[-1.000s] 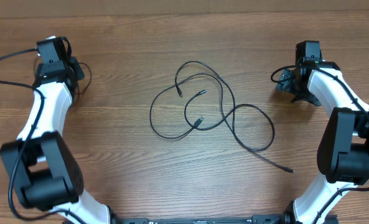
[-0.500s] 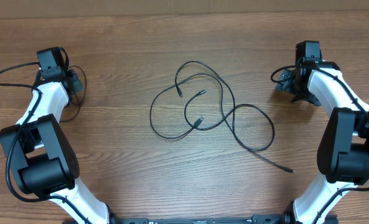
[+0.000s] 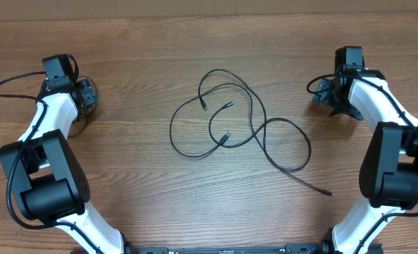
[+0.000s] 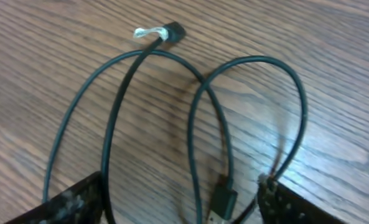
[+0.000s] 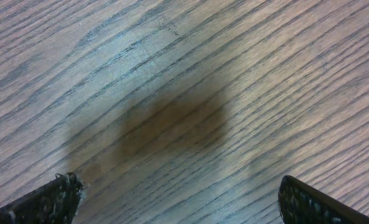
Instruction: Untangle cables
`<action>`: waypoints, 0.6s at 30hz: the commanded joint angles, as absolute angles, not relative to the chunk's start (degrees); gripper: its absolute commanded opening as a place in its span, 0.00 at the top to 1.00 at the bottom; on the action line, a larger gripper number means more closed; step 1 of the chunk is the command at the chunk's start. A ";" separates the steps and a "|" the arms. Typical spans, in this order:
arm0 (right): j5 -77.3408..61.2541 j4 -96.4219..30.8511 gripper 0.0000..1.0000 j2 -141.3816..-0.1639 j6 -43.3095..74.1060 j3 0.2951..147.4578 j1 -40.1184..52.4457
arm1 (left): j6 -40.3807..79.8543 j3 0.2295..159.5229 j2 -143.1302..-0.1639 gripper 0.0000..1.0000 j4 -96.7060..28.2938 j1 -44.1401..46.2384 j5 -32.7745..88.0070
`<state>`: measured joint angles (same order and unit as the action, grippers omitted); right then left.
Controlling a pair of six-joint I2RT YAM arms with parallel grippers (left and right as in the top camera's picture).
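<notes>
Cables [image 3: 230, 116] look limp, light, snag-prone; you want to pinch beside a plug [image 3: 225, 137]. Left gripper [image 4: 181, 205] and right gripper [image 5: 179, 199] both gape wide, gripping nothing.

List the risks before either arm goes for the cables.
1. The central cables cross in several places; pulling one loose end may cinch the loops tighter.
2. Several strands of the looped cord lie under the open left gripper; closing there may grab more than one.
</notes>
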<state>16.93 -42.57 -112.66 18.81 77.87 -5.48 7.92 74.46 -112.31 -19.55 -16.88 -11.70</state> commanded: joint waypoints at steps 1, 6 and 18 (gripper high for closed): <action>17.26 -42.26 0.00 -111.35 18.65 77.60 -5.28 | 7.75 75.37 -112.99 0.11 -19.70 -16.97 -6.87; 17.26 -42.26 0.00 -111.35 18.65 77.60 -5.28 | 7.92 75.37 -112.99 0.01 -21.37 -16.97 -4.14; 17.26 -42.26 0.00 -111.35 18.65 77.60 -5.28 | 24.91 75.37 -112.99 0.01 -35.64 -16.97 -20.03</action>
